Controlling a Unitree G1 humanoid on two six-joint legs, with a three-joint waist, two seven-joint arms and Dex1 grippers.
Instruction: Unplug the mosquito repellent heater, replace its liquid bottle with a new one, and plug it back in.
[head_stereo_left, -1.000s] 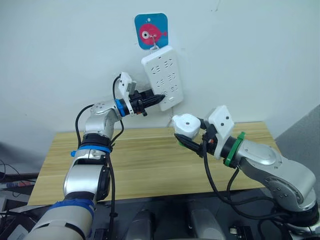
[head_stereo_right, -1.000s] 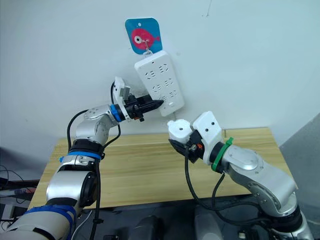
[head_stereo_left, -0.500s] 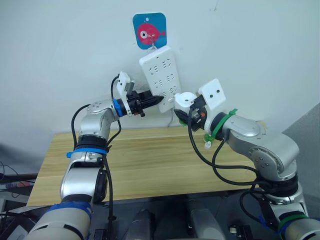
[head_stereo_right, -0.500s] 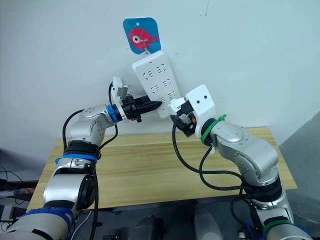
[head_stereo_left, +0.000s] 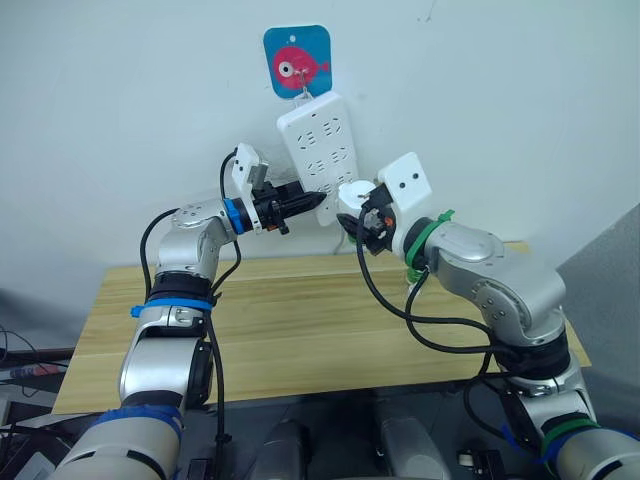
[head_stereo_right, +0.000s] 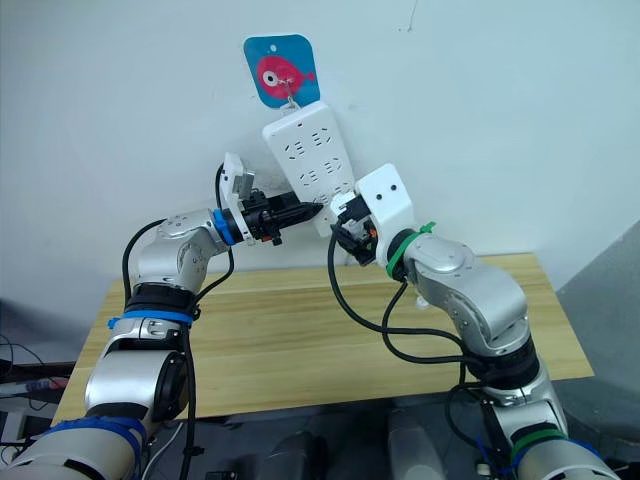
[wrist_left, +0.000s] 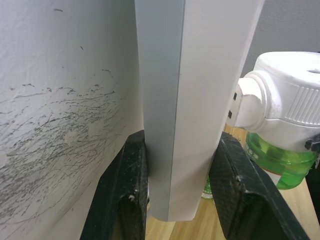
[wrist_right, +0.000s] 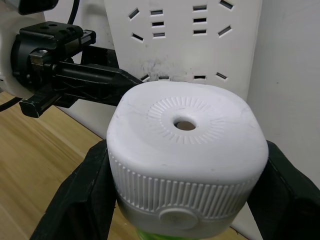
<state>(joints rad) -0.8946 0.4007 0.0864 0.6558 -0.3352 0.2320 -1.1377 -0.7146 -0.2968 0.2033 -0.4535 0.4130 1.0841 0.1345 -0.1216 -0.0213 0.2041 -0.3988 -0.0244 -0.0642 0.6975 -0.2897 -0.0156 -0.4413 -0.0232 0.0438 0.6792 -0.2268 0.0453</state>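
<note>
The mosquito repellent heater (head_stereo_left: 352, 193), white with a ribbed top (wrist_right: 187, 145), is held in my shut right gripper (head_stereo_left: 362, 215). A green liquid bottle (wrist_left: 275, 162) hangs under it. The heater's plug end (wrist_left: 240, 102) is close to the face of the white power strip (head_stereo_left: 322, 150) at its lower right; the prongs are partly in sight. My left gripper (head_stereo_left: 312, 200) is shut on the strip's left edge, one finger (wrist_left: 125, 190) behind it and one in front.
The power strip hangs on the white wall from a blue hook plate with a pink fish (head_stereo_left: 300, 60). Below both arms stands a wooden table (head_stereo_left: 300, 310). A small green item shows on the table behind the strip's lower end (wrist_left: 207, 187).
My right arm has carried the heater across to the strip's lower right face. The left gripper has kept its hold on the strip.
</note>
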